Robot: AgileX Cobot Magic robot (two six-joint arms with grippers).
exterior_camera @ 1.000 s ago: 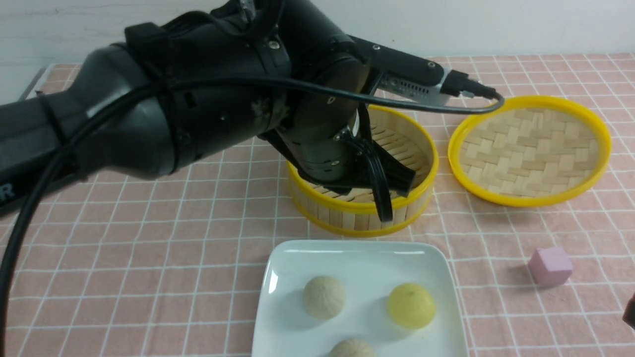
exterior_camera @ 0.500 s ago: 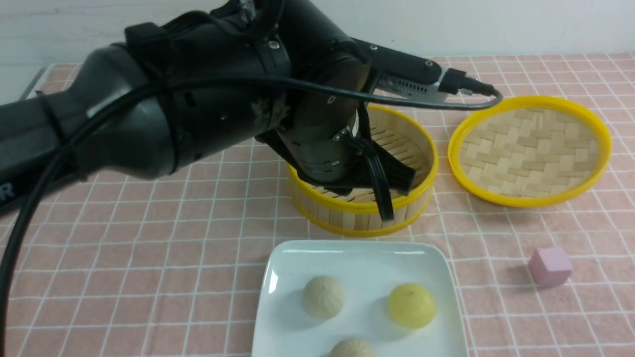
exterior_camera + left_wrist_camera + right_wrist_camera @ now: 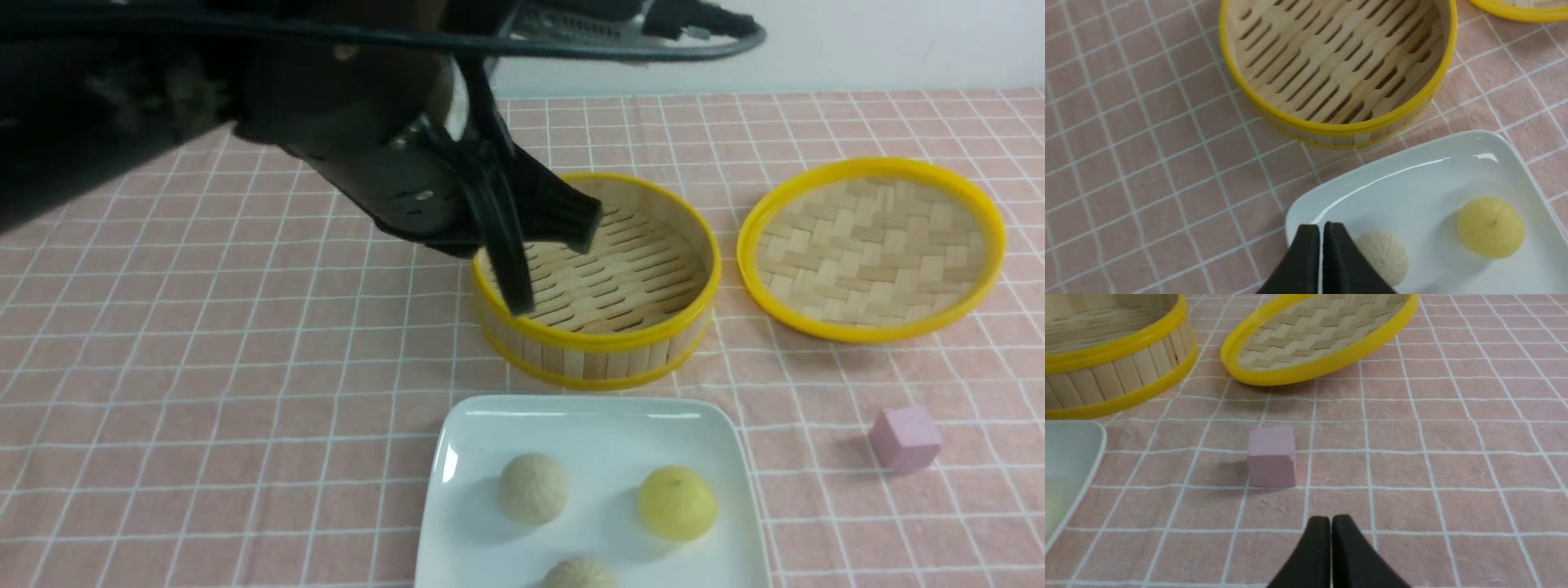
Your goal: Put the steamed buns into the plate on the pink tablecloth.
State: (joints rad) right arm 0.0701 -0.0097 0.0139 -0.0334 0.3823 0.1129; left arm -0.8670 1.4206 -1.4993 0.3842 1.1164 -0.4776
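Note:
The white plate [image 3: 588, 425] lies on the pink tablecloth [image 3: 245, 392] at the front middle. It holds three steamed buns: a beige one [image 3: 533, 488], a yellow one [image 3: 677, 503], and another beige one [image 3: 578, 574] cut off by the bottom edge. My left gripper [image 3: 516, 298] hangs shut and empty above the left rim of the steamer basket, clear of the plate. In the left wrist view the shut gripper [image 3: 1321, 228] sits over the plate [image 3: 1412, 179], beside a beige bun [image 3: 1386, 255] and the yellow bun [image 3: 1490, 227]. My right gripper [image 3: 1329, 520] is shut and empty, low over the cloth.
An empty yellow-rimmed bamboo steamer basket [image 3: 600, 273] stands behind the plate. Its woven lid [image 3: 872, 245] lies upturned to the right. A pink cube [image 3: 904, 438] sits right of the plate, and it shows just ahead of the right gripper in the right wrist view [image 3: 1271, 456].
My left arm has risen and swung left, uncovering the steamer basket. The buns and plate have not moved.

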